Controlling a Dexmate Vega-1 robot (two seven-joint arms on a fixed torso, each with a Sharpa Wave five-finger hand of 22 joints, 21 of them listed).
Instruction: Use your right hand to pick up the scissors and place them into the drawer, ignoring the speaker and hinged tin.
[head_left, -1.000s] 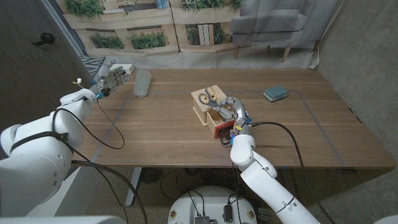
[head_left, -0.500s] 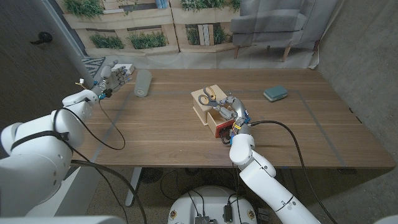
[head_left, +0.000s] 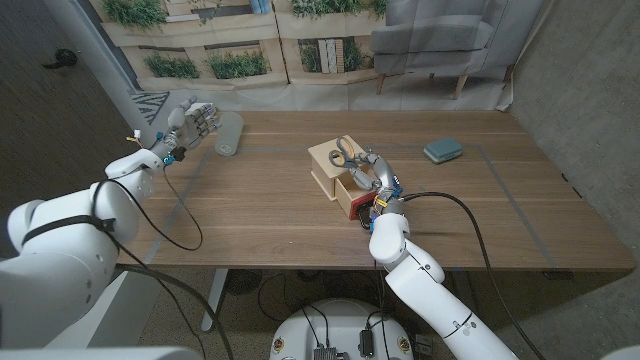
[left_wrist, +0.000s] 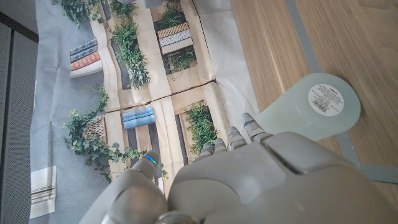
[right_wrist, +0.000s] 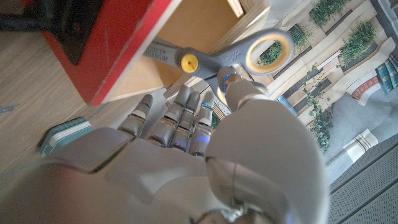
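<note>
The scissors (head_left: 346, 151), grey-handled with yellow inside the rings, are tilted over the top of a small wooden drawer box (head_left: 323, 166). Its red-fronted drawer (head_left: 356, 204) is pulled out toward me. My right hand (head_left: 376, 181) reaches over the drawer and opens, letting go of the scissors. In the right wrist view the thumb of my right hand (right_wrist: 205, 162) touches the handle of the scissors (right_wrist: 217, 58), and the blades pass behind the red drawer front (right_wrist: 118, 43). My left hand (head_left: 190, 125) hovers with its fingers spread beside the speaker.
A pale cylindrical speaker (head_left: 229, 133) lies at the back left, its labelled end (left_wrist: 316, 107) just past my left hand (left_wrist: 261, 180). A teal hinged tin (head_left: 442, 150) sits at the back right, also in the right wrist view (right_wrist: 62, 134). A cable loops across the table's left.
The scissors have shifted right across the box top and tilted up in my right hand. My left hand has drifted closer to the speaker.
</note>
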